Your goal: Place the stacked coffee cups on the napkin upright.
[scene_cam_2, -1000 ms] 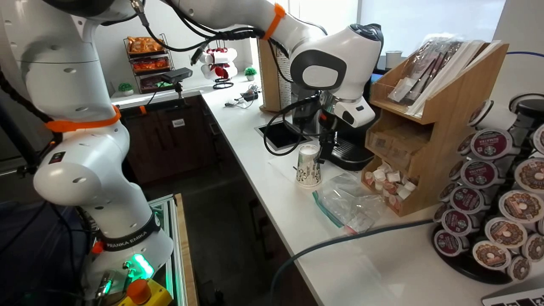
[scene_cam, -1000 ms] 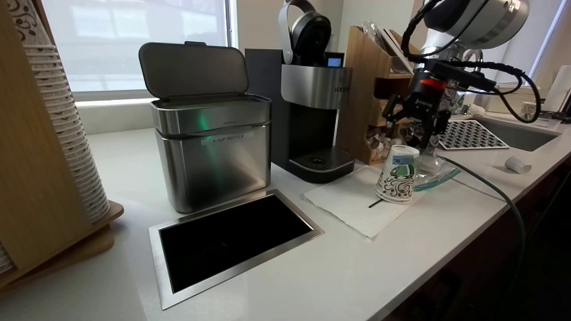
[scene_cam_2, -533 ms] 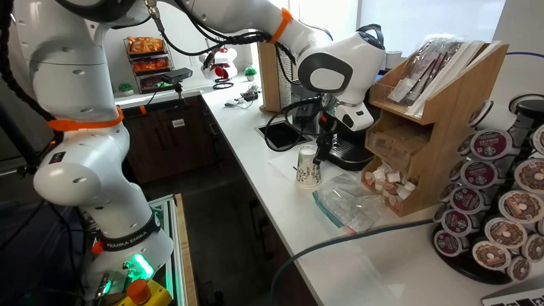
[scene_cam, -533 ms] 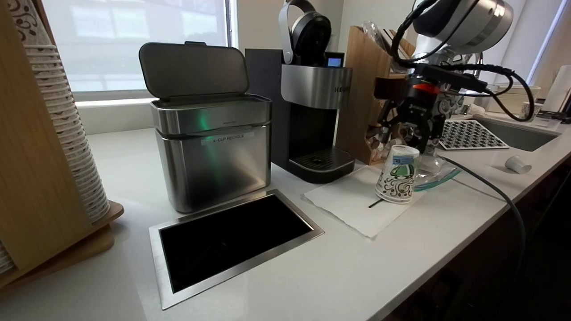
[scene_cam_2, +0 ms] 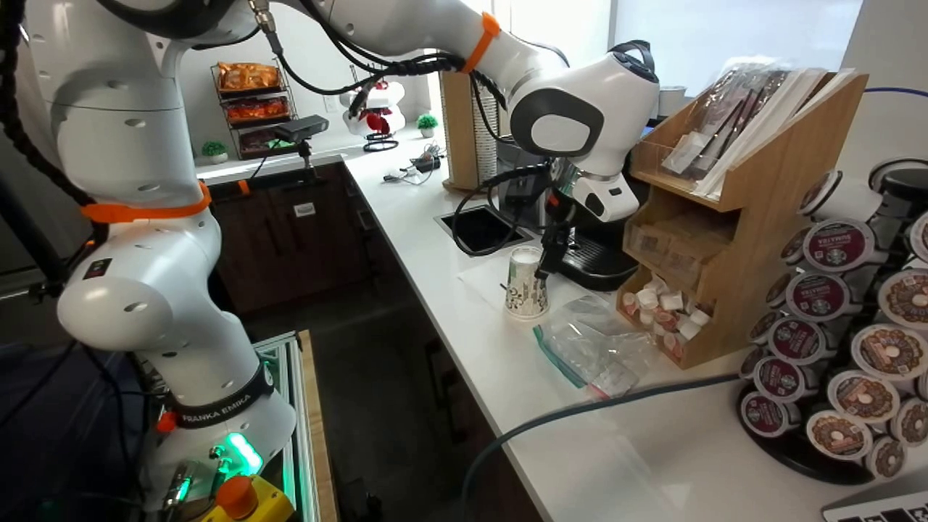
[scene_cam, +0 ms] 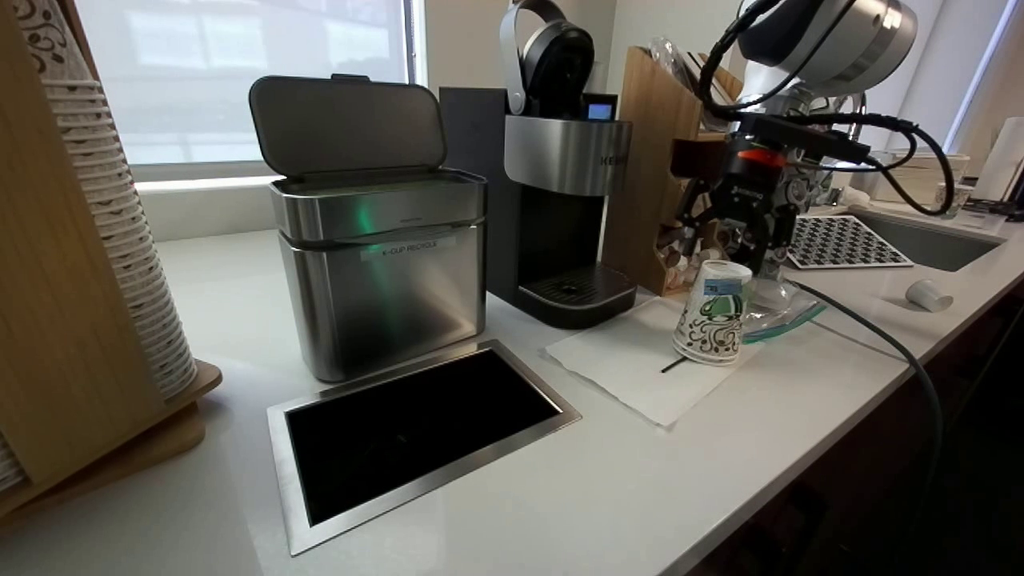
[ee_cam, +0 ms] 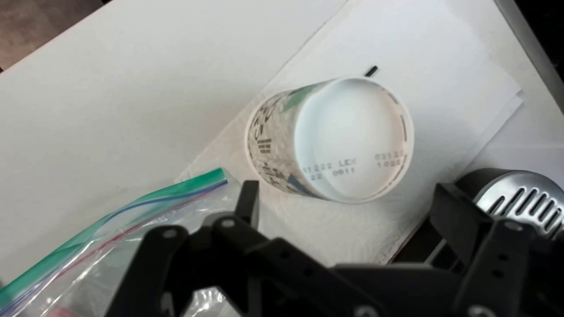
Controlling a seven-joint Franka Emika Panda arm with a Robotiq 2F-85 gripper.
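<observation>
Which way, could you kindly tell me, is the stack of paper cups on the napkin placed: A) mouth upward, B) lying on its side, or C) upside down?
C: in the wrist view the stack of paper cups shows a closed, printed base facing up, and in both exterior views it is wider at the bottom than the top.

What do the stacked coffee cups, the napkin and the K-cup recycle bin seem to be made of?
Stacked coffee cups: probably smooth printed paper; the recessed base carries inked codes.
Napkin: likely matte white paper, thin, with an embossed-looking surface in the wrist view.
Recycle bin: apparently brushed steel, from its grey sheen and soft reflections.
</observation>
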